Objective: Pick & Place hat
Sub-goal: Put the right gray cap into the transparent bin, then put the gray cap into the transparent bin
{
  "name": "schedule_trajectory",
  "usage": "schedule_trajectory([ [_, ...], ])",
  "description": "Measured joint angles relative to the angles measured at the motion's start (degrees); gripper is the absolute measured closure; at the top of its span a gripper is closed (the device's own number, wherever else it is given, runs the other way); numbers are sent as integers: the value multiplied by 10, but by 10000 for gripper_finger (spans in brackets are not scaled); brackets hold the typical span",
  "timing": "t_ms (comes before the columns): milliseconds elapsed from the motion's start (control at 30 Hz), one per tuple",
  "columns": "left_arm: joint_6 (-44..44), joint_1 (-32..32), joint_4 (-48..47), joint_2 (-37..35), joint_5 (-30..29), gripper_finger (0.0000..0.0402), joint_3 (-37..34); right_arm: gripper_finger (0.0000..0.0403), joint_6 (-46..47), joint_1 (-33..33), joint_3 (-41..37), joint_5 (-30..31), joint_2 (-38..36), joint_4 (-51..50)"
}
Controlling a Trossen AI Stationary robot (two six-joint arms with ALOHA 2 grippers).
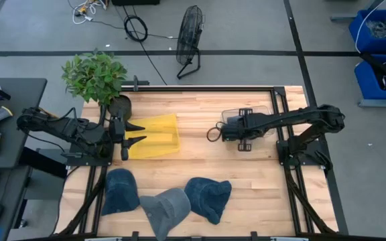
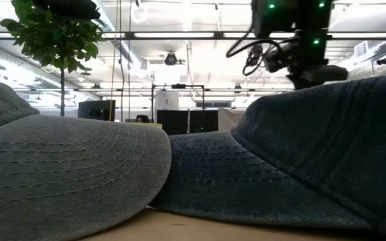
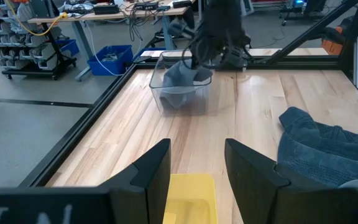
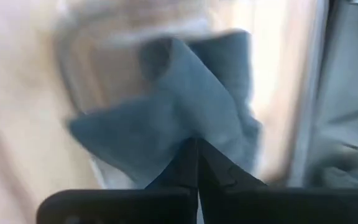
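Note:
A blue-grey hat (image 4: 166, 106) hangs at my right gripper (image 4: 196, 149), which is shut on it above a clear plastic bin (image 3: 166, 102) at the table's far right (image 1: 260, 114). In the left wrist view the hat (image 3: 182, 81) reaches down into the bin under that gripper. Three more hats lie flat along the near edge: dark blue (image 1: 119, 191), grey (image 1: 166, 207) and blue (image 1: 210, 197). My left gripper (image 1: 134, 132) waits open over a yellow tray (image 1: 156, 137). My right gripper pinches a fold of the hat's cloth (image 4: 191, 134) between its two shut fingers, coming from above and pointing down. The hat hangs slack below the fingers, its lower part inside the clear bin (image 3: 182, 93). Which part of the hat it has cannot be told.
A potted plant (image 1: 96, 77) stands at the table's far left corner, behind the left arm. Black frame rails (image 1: 280, 134) run along both sides of the table. Bare wood (image 1: 200, 161) lies between the yellow tray, the bin and the row of hats.

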Motion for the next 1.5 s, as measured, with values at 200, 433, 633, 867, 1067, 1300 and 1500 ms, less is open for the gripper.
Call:
schedule_trajectory([
  [200, 1, 0, 0, 0, 0, 246, 0, 403, -50, 1, 13, -19, 0, 41],
  [433, -33, -3, 0, 0, 2, 246, 0, 403, -22, 40, 130, 38, 0, -6],
  [633, -48, -19, 5, 7, 83, 260, 0, 403, 47, 97, 224, 11, 0, 40],
  [867, -22, -84, 78, 50, 146, 278, 0, 402, 26, 168, 229, -37, 11, 148],
  [1067, 13, -104, 78, 109, 154, 257, 0, 366, 79, 190, 229, -22, 49, 195],
  [1300, -20, -132, 97, 232, 238, 203, 0, 296, 103, 192, 229, -40, 115, 206],
  [1500, -32, -154, 115, 329, 240, 192, 0, 242, 114, 200, 229, -72, 162, 242],
])
